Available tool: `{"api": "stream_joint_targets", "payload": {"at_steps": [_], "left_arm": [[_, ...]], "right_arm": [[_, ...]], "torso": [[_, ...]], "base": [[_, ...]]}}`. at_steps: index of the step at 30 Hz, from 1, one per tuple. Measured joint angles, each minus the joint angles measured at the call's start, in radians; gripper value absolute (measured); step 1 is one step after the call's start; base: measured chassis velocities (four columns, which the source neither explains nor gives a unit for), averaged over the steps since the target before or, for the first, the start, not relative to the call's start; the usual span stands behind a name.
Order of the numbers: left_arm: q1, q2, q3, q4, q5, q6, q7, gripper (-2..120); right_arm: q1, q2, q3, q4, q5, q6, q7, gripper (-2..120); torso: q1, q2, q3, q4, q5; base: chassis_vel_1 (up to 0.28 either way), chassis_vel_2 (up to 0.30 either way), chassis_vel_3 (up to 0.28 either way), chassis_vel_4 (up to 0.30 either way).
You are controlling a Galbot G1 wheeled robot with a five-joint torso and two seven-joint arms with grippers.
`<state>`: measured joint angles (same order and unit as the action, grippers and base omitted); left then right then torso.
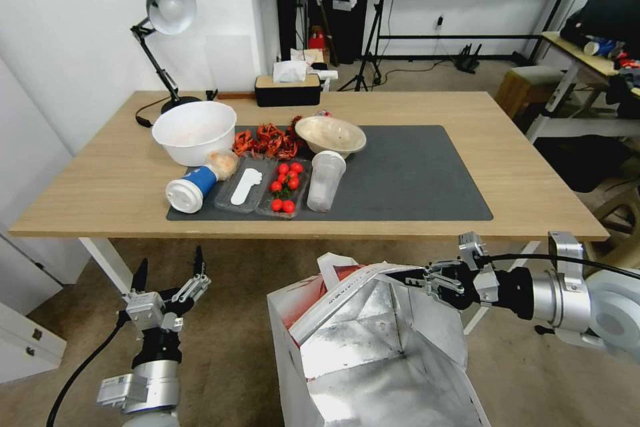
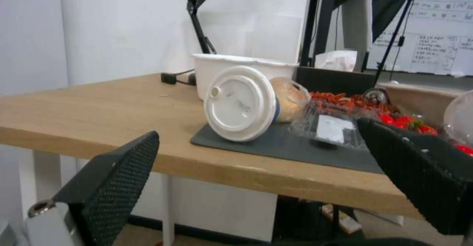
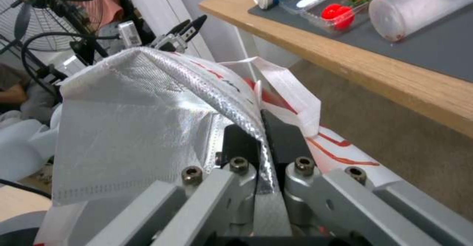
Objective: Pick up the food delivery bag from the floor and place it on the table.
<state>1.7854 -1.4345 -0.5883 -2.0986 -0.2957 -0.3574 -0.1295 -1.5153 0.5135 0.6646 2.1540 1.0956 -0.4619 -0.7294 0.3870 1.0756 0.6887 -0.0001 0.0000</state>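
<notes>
The food delivery bag (image 1: 373, 353), red and white with silver foil lining, stands open in front of the table (image 1: 100, 173), its rim below the tabletop. Its base is cut off by the head view's lower edge. My right gripper (image 1: 417, 278) comes in from the right and is shut on the bag's foil rim (image 3: 264, 127), next to a white strap handle (image 3: 288, 87). My left gripper (image 1: 170, 273) hangs open over the floor (image 1: 233, 347), left of the bag and apart from it. The left wrist view shows its fingers (image 2: 116, 183) spread wide, facing the table's front edge.
On the dark grey mat (image 1: 413, 173) lie a white bowl (image 1: 194, 132), a second bowl (image 1: 331, 135), a tipped blue cup (image 1: 190, 188), a clear tumbler (image 1: 325, 180), a tomato tray (image 1: 285, 187) and red crayfish. A lamp (image 1: 167, 10) and tissue box (image 1: 288, 88) stand behind. A second desk stands far right.
</notes>
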Motion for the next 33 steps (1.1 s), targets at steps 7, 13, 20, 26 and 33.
{"api": "stream_joint_targets", "payload": {"at_steps": [7, 13, 20, 26, 33], "left_arm": [[0.008, 0.005, -0.005, -0.007, -0.004, -0.002, 0.015, 100], [0.011, 0.005, -0.009, -0.015, -0.005, -0.002, 0.023, 100], [0.012, 0.001, -0.014, -0.016, -0.01, -0.008, 0.034, 100], [0.012, -0.004, -0.018, -0.016, -0.01, -0.014, 0.035, 100], [0.012, -0.013, -0.024, -0.021, -0.01, -0.021, 0.029, 100]], "right_arm": [[-0.001, -0.008, 0.008, 0.006, 0.012, 0.0, -0.003, 0], [-0.013, -0.044, 0.042, 0.007, 0.072, -0.007, 0.002, 0], [-0.023, -0.111, 0.126, -0.013, 0.168, -0.009, -0.017, 0], [-0.02, -0.149, 0.192, -0.025, 0.255, -0.015, -0.029, 0], [-0.002, -0.207, 0.276, -0.019, 0.369, -0.024, -0.033, 0]], "torso": [[-0.001, -0.002, -0.001, 0.0, 0.0], [-0.001, -0.003, -0.002, 0.0, 0.0], [-0.002, -0.004, -0.002, 0.0, 0.0], [-0.002, -0.005, -0.003, 0.0, 0.0], [-0.002, -0.006, -0.003, 0.0, 0.0]], "base": [[0.0, 0.0, 0.0, 0.0], [0.0, 0.0, 0.0, 0.0], [0.0, 0.0, 0.0, 0.0], [0.0, 0.0, 0.0, 0.0], [0.0, 0.0, 0.0, 0.0]]}}
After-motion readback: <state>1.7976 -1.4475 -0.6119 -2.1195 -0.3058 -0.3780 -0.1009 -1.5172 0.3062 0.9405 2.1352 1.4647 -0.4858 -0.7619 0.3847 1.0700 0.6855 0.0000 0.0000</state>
